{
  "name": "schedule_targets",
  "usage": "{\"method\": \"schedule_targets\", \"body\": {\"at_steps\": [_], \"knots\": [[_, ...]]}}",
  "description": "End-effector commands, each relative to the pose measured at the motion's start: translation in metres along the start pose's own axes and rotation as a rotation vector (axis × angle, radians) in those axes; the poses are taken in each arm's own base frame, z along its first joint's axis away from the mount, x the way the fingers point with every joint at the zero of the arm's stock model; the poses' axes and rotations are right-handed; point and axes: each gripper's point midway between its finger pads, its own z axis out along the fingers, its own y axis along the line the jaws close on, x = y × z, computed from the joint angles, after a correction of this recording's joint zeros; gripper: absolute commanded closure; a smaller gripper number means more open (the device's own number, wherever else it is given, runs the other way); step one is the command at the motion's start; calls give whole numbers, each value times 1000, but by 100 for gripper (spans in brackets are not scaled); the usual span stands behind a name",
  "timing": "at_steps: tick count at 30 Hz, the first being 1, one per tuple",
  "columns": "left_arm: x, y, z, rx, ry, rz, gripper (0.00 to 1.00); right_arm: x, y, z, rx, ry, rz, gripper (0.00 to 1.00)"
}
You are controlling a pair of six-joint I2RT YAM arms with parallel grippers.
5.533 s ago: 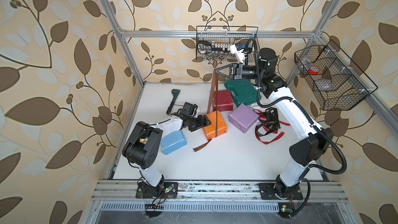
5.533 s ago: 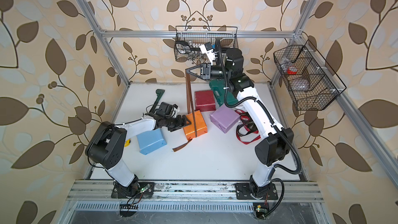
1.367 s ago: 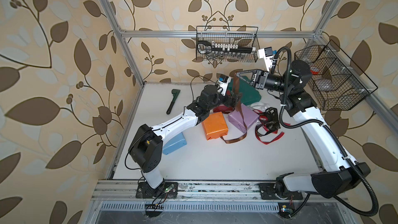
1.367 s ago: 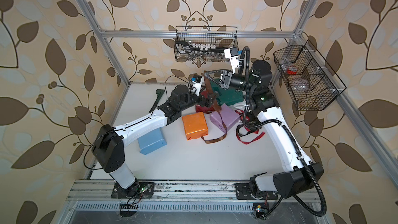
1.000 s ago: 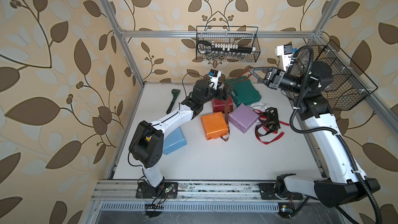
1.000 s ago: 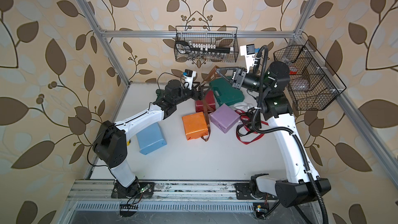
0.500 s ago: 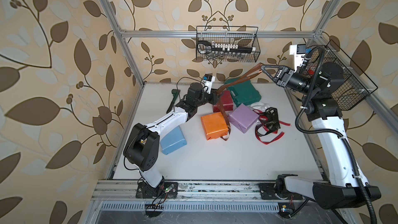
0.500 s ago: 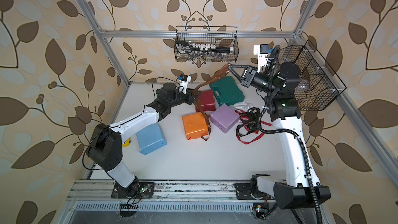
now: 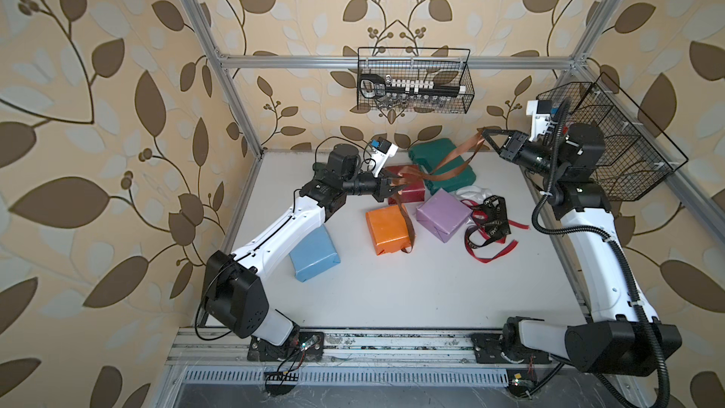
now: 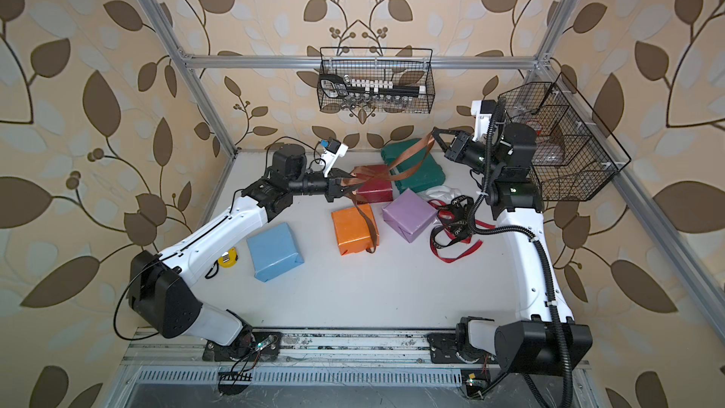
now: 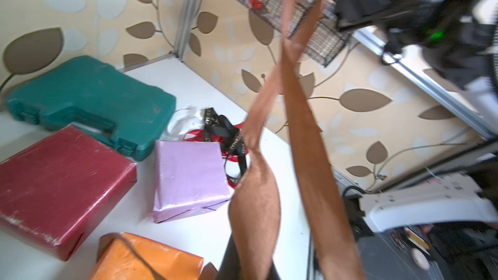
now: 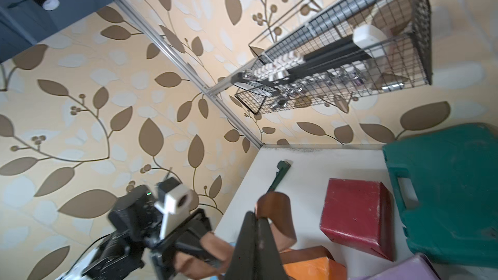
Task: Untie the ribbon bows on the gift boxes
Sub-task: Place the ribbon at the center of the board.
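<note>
A brown ribbon (image 9: 451, 158) hangs slack in the air between my two grippers. My left gripper (image 9: 393, 190) is shut on it over the dark red box (image 9: 408, 192). My right gripper (image 9: 485, 133) is shut on its other end, high above the green case. One strand (image 9: 408, 225) drops across the orange box (image 9: 386, 229) and loops under its near edge. The left wrist view shows two ribbon strands (image 11: 256, 211) rising from my jaws. The lilac box (image 9: 443, 215) and light blue box (image 9: 314, 255) lie bare. No tied bow shows.
Loose black (image 9: 490, 217), red (image 9: 490, 255) and white (image 9: 472, 192) ribbons lie heaped right of the lilac box. A green tool case (image 9: 443, 160) sits at the back. Wire baskets hang on the back wall (image 9: 414, 84) and the right rail (image 9: 612, 143). A green-handled tool (image 12: 280, 173) lies at the back left.
My left gripper has closed on the brown ribbon over the dark red box. My right gripper has carried its end to the right.
</note>
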Motion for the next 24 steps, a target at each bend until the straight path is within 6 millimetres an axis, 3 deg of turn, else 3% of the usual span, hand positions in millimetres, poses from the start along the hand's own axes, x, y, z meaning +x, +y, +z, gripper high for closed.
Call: {"method": "schedule_targets", "body": {"at_steps": [1, 6, 14, 20, 24], "knots": [[1, -41, -25, 134, 25, 45, 100, -7, -23, -2, 119, -56, -38, 100], [17, -42, -40, 159, 89, 7, 100, -22, -62, -17, 281, -130, -30, 100], [52, -39, -43, 210, 291, -99, 100, -49, -106, -29, 417, -196, 17, 100], [67, -38, -43, 243, 360, -150, 100, -28, -146, -34, 557, -149, 25, 100], [62, -5, -44, 98, 337, -141, 100, 2, -190, -53, 751, -93, 7, 100]]}}
